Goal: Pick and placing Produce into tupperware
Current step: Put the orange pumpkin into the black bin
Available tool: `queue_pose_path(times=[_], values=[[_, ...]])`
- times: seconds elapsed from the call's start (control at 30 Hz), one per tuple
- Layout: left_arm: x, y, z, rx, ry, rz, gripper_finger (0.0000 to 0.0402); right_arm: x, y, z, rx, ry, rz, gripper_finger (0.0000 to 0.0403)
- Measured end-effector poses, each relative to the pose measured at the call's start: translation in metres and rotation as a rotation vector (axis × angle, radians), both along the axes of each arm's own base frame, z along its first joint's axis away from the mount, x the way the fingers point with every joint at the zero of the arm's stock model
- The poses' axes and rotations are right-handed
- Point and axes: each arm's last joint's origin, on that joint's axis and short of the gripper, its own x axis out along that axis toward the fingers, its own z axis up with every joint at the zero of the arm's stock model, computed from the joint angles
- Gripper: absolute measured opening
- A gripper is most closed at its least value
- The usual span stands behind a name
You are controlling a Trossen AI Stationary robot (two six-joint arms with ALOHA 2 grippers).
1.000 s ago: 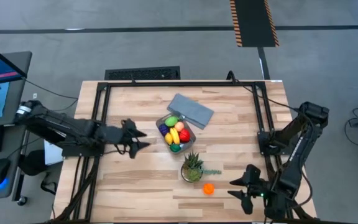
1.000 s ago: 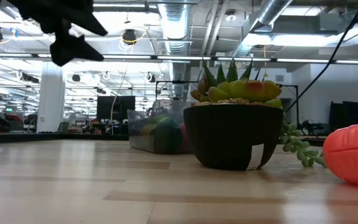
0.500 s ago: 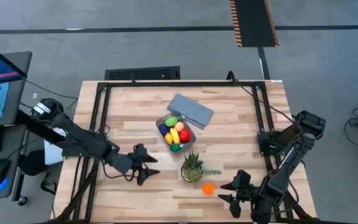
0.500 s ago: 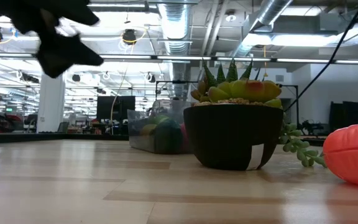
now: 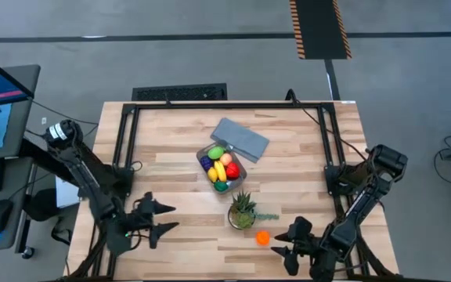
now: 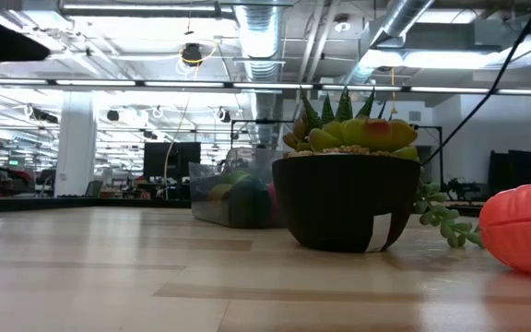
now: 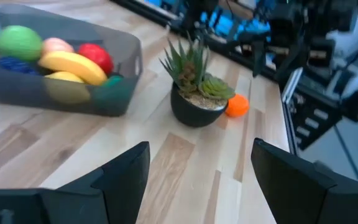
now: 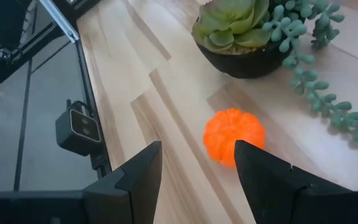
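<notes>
Your right gripper (image 5: 282,246) is open, holding nothing; the orange pumpkin (image 5: 262,237) sits just off its tips at about 10 o'clock. The tupperware (image 5: 221,166) is mid-table, well apart. Left gripper (image 5: 161,218) is open too.

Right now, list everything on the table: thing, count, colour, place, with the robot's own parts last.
Clear plastic tub: one, greyish see-through, table middle, holding the toy produce.
Toy produce in tub: several pieces, green, yellow, red, blue, orange.
Flat rectangular lid: one, grey-blue, beside the tub, toward the far edge.
Spiky potted plant: one, green in a dark pot, near the tub.
Small ribbed orange toy: one, on bare wood beside the plant.
Wooden table: one, pale, dark-framed.
Left gripper: open, empty, near left edge.
Right gripper: open, empty, facing the orange toy.
</notes>
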Motion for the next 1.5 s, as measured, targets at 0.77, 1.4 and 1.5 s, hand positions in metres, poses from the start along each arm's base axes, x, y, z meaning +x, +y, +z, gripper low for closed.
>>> queue_pose_path(times=[0.77, 1.4, 1.5], values=[[-0.024, 0.007, -0.004, -0.022, -0.052, 0.083, 0.0269, 0.024, -0.015, -0.004, -0.090, 0.133, 0.143, 0.0223], [-0.030, 0.018, 0.009, -0.009, -0.050, 0.077, 0.0269, 0.051, -0.038, -0.010, -0.084, 0.263, 0.216, 0.0223], [-0.030, 0.019, 0.008, -0.001, -0.047, 0.077, 0.0269, 0.052, -0.038, -0.010, -0.061, 0.275, 0.232, 0.0225]])
